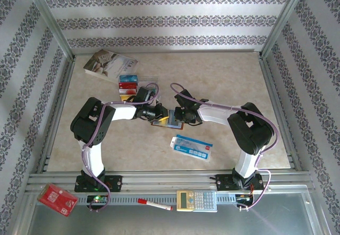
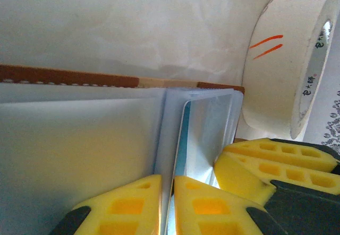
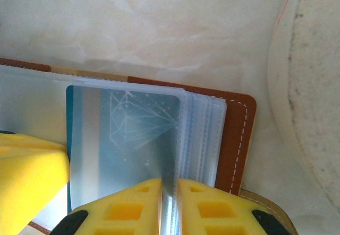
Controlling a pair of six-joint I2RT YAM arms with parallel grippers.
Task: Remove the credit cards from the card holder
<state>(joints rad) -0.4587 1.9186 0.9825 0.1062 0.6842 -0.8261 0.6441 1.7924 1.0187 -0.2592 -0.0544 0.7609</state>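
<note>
The reddish-brown card holder [image 1: 162, 121] [image 3: 235, 134] lies open at the table's middle, its clear sleeves fanned out. A teal credit card [image 3: 127, 139] [image 2: 179, 150] with a diamond line pattern sits in the top sleeve, with a bare teal strip showing at one edge. My left gripper [image 1: 158, 112] [image 2: 167, 186] is slightly open around that thin edge. My right gripper [image 1: 173, 116] [image 3: 169, 191] comes in from the opposite side and is shut on the sleeve's rim by the card's corner. Four credit cards [image 1: 128, 85], blue, red, white-and-red and yellow, lie in a column behind the left arm.
A roll of white tape [image 2: 287, 60] [image 3: 319, 86] stands right beside the holder. A paperback book [image 1: 109, 64] lies at the back left and a blue-and-white packet [image 1: 192, 147] in front of the holder. On the near rail lie a red packet [image 1: 57, 199], a marker [image 1: 154, 204] and a calculator [image 1: 196, 200].
</note>
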